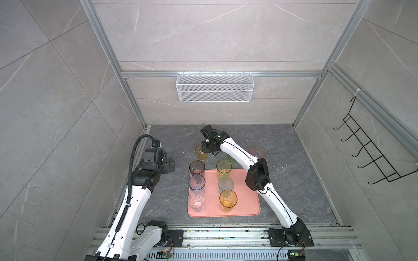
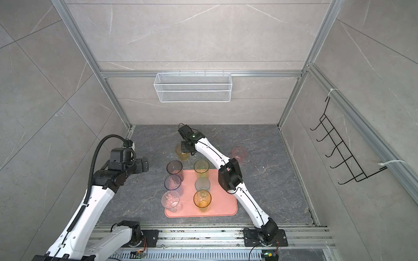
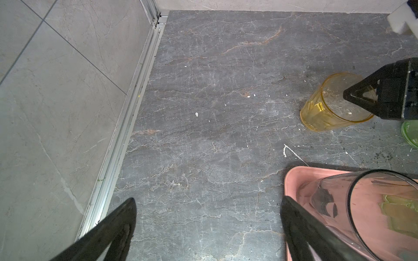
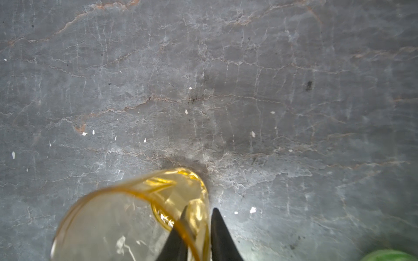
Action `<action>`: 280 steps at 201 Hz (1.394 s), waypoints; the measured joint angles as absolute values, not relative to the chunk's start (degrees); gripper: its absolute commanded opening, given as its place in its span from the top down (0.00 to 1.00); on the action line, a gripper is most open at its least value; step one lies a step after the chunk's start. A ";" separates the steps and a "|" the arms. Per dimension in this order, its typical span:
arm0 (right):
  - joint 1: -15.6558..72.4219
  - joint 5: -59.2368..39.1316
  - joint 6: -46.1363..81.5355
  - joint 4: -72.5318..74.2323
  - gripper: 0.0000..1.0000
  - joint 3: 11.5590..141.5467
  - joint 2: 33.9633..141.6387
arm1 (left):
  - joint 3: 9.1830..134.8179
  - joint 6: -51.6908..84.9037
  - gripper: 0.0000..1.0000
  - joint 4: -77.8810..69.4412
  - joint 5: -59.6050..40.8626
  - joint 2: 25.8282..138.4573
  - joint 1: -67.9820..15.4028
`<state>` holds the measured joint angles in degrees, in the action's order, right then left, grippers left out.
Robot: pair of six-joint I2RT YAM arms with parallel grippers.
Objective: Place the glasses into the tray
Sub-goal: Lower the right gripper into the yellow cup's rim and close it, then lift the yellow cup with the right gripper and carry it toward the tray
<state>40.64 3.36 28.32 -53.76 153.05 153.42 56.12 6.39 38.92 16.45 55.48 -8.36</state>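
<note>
The salmon-pink tray point(image 1: 245, 204) point(image 2: 222, 204) holds several glasses in two rows: smoky grey point(image 1: 197, 167), blue point(image 1: 197, 182) and clear point(image 1: 196, 200) on the left, yellow-green point(image 1: 224, 168), teal point(image 1: 225, 184) and amber point(image 1: 228, 198) on the right. Behind the tray a short orange-yellow glass point(image 1: 200, 154) point(image 4: 126, 217) stands on the floor. My right gripper point(image 4: 200, 210) is shut on its wall, one finger inside and one outside. A pink glass point(image 1: 259, 153) and a green glass point(image 3: 410, 133) stand apart further right. My left gripper point(image 3: 208, 200) hangs open and empty, left of the tray.
The grey stone floor point(image 1: 294, 171) is bounded by aluminium rails and tiled walls. A white wire mesh basket point(image 1: 214, 87) hangs on the back wall and a black hook rack point(image 1: 366, 144) on the right wall. My right forearm crosses above the tray's back right corner.
</note>
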 measured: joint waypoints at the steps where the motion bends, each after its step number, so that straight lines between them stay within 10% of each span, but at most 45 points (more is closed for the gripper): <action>1: 40.62 3.36 28.27 -53.76 0.82 153.08 153.47 | 56.12 6.39 0.01 38.92 16.45 55.48 -8.36; 98: 40.47 3.07 28.45 -54.76 1.00 155.28 154.30 | 56.12 6.39 0.01 38.92 16.45 55.48 -8.32; 280: 39.20 11.11 21.10 -67.64 1.00 156.03 137.29 | 56.12 6.39 0.01 38.92 16.43 55.42 -8.32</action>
